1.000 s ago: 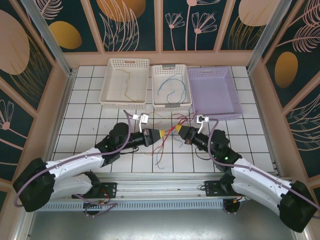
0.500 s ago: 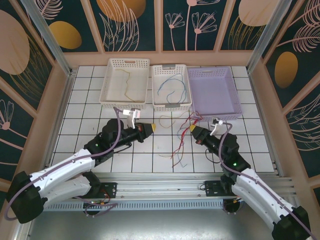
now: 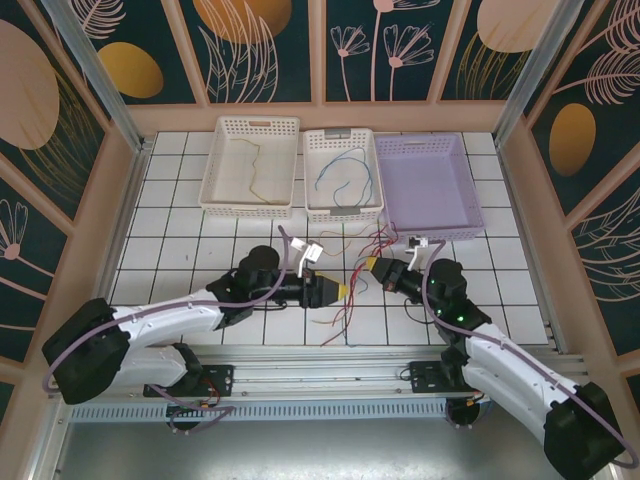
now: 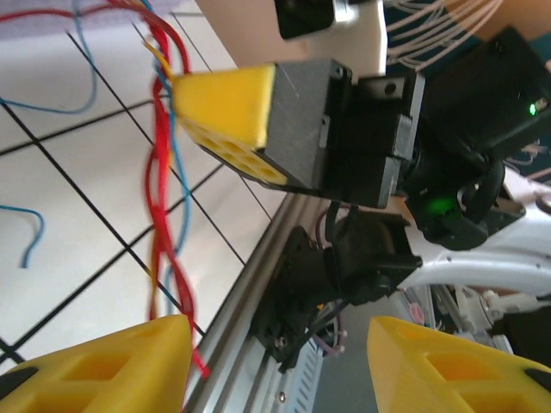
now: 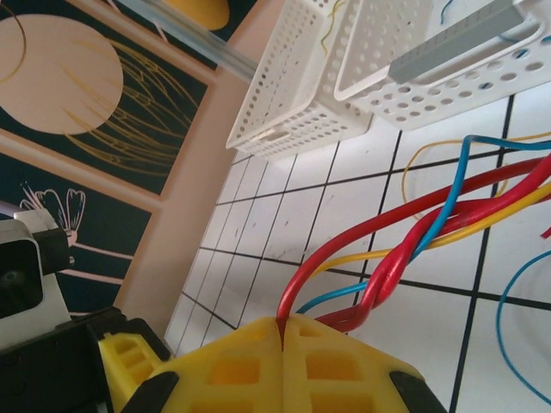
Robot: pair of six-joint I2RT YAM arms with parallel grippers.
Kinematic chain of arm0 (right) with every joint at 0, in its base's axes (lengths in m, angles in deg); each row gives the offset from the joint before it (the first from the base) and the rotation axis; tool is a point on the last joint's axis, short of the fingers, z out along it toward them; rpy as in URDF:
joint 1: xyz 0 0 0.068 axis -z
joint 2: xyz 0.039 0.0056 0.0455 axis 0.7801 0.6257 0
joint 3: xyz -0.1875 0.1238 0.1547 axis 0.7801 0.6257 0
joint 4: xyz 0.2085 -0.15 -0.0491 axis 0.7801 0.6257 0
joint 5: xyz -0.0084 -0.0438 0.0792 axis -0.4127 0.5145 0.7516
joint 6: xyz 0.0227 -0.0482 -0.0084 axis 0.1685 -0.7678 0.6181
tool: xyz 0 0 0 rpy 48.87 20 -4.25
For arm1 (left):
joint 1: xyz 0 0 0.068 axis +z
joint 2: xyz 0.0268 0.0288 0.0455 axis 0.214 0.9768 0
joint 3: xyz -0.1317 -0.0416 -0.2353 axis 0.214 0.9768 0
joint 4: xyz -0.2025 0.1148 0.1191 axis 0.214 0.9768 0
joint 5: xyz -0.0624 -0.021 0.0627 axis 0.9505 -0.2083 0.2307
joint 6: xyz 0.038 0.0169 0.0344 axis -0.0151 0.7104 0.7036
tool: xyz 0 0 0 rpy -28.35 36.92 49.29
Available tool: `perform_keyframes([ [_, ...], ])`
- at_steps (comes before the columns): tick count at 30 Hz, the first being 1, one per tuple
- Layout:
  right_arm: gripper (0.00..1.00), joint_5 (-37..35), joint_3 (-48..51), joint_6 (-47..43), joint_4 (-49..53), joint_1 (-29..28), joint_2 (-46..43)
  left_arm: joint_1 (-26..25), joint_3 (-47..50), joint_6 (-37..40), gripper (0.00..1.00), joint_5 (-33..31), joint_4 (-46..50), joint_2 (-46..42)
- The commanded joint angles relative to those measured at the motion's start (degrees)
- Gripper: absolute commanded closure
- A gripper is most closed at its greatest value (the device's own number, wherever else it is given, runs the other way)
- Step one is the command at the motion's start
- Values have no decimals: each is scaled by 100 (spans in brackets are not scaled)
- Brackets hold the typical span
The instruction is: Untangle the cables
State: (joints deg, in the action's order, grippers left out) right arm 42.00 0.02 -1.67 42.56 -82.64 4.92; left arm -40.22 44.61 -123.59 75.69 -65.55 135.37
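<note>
The tangled cables [image 3: 350, 300], thin red, blue and yellow wires twisted together, lie on the white tiles between my two grippers. My right gripper [image 3: 373, 266] is shut on the cables; in the right wrist view a red wire [image 5: 344, 249] runs into the closed yellow fingertips [image 5: 282, 331]. My left gripper [image 3: 342, 290] stands open just left of it, facing it. In the left wrist view its yellow fingers [image 4: 95, 366] are spread with nothing between them. The twisted bundle [image 4: 164, 172] hangs from the right gripper's tip [image 4: 228, 107] and passes beside the left finger.
Three baskets stand at the back: a white one [image 3: 222, 205] with a yellow-tan wire, a white one [image 3: 312, 210] with blue and green wires, and a purple one [image 3: 470, 215]. The metal rail [image 3: 320, 350] runs along the near edge.
My left gripper has opened and let go of the cables, and has moved right and nearer, close to the right gripper. The right gripper shifted slightly right, still shut on the bundle.
</note>
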Motion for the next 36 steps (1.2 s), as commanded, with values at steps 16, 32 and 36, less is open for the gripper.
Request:
perform_keyframes([
  [16,100,215,-463,-288,-373,-384,11,-107,-493,964,47,-421,804,354],
  [32,100,407,-581,-367,-194,-387,-26,-105,-412,1191,41,-837,912,94],
  [36,100,486,-624,-408,-137,-411,-52,-112,-401,1250,42,-1075,991,173],
])
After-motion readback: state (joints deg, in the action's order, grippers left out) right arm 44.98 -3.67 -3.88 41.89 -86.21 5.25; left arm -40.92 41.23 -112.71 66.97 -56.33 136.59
